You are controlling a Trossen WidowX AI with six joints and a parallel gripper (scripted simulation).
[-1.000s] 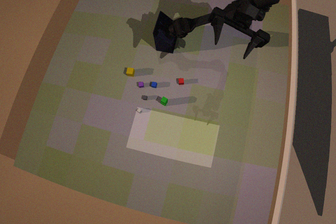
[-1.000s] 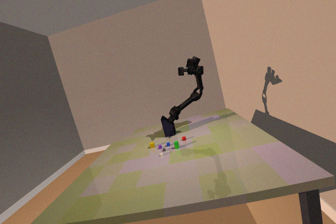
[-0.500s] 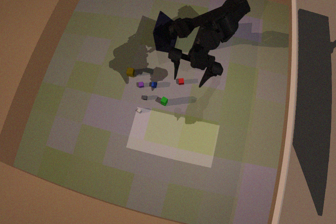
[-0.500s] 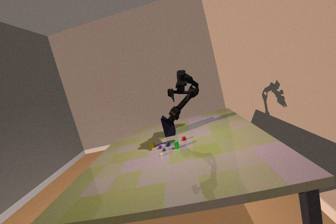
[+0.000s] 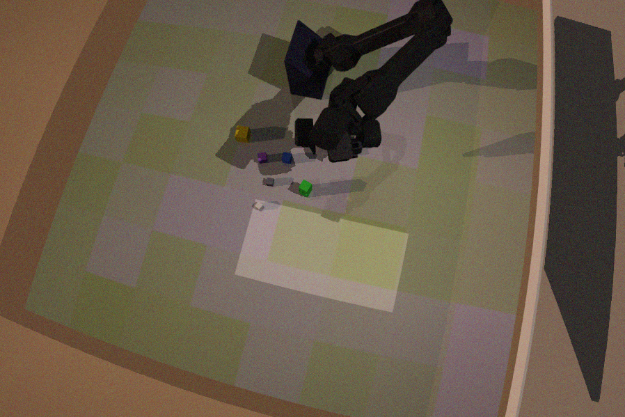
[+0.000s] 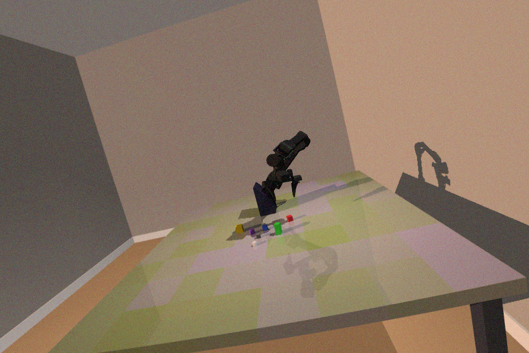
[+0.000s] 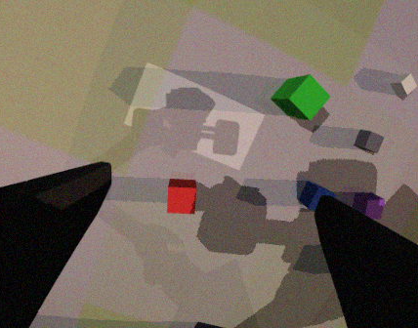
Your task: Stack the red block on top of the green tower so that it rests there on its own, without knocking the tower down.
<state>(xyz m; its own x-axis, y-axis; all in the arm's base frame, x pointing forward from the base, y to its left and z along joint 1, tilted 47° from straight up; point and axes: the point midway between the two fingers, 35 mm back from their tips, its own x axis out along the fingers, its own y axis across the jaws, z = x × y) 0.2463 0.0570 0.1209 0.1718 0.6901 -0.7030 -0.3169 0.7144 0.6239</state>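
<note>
The red block (image 6: 290, 218) (image 7: 182, 196) sits alone on the table; in the top view the arm hides it. The green tower (image 5: 305, 187) (image 6: 278, 228) (image 7: 303, 98) stands upright a short way from it and is taller than the red block. My gripper (image 5: 334, 150) (image 7: 216, 189) is open and empty, pointing down high above the table. In the wrist view the red block shows in the gap between the fingers, nearer the left finger, and the green tower shows beyond them at the upper right.
A blue block (image 5: 287, 157) (image 6: 264, 227) and a purple block (image 5: 262, 157) (image 7: 369, 205) lie near the tower. A dark grey block (image 5: 269, 182) (image 7: 369, 141) and a small white block (image 5: 258, 205) (image 7: 405, 85) lie near it too; a yellow block lies farther off.
</note>
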